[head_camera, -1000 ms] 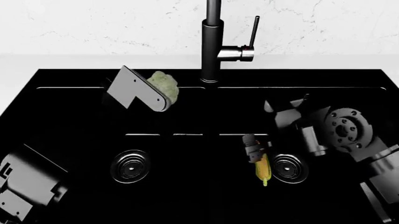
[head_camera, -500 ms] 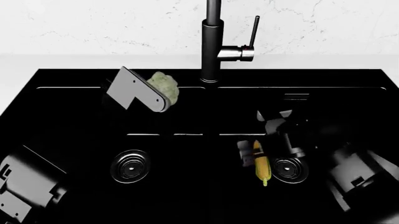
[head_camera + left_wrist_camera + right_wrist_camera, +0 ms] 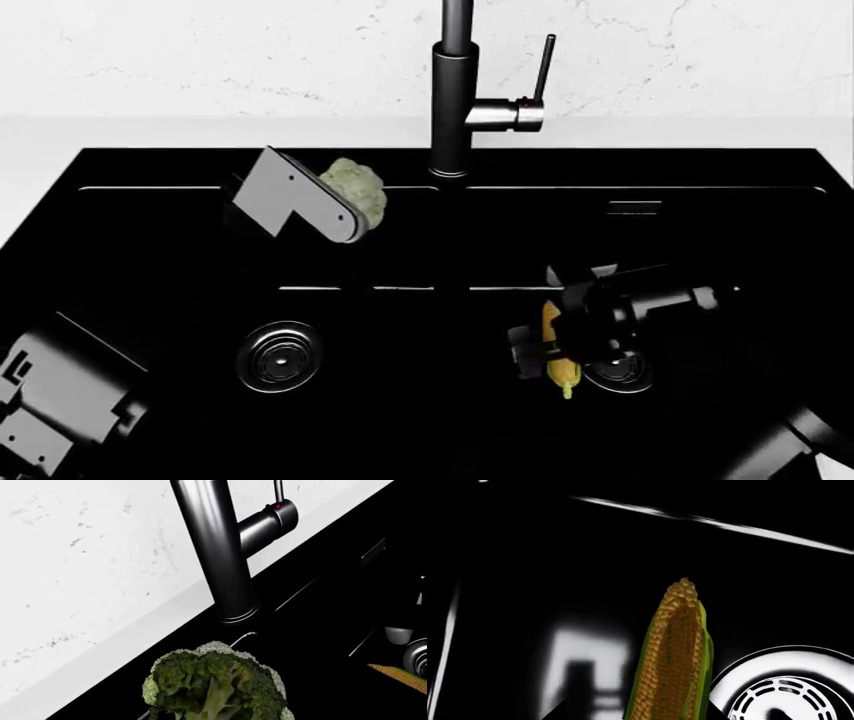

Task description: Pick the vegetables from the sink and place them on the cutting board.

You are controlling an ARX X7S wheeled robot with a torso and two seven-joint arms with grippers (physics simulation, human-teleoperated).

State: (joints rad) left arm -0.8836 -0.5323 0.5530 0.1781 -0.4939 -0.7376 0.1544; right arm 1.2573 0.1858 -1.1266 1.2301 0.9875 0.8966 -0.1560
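The green broccoli floret [image 3: 355,186] hangs at the back of the black sink's [image 3: 134,260] left basin, near the faucet base. My left gripper [image 3: 342,206] is shut on it. In the left wrist view the floret [image 3: 213,682] fills the lower middle. The yellow corn cob [image 3: 563,376] lies on the floor of the right basin beside the drain. My right gripper [image 3: 542,346] is low over it, open, with one jaw on each side. The right wrist view shows the cob [image 3: 674,655] between the jaws. The cutting board is out of view.
The dark steel faucet [image 3: 454,100] stands at the sink's back middle, close to the floret. Round metal drains sit in the left basin [image 3: 278,355] and the right basin [image 3: 622,368]. A white marble counter and wall run behind the sink.
My right arm has swung left and down, from beside the right drain to astride the corn. The left gripper with the floret has barely moved.
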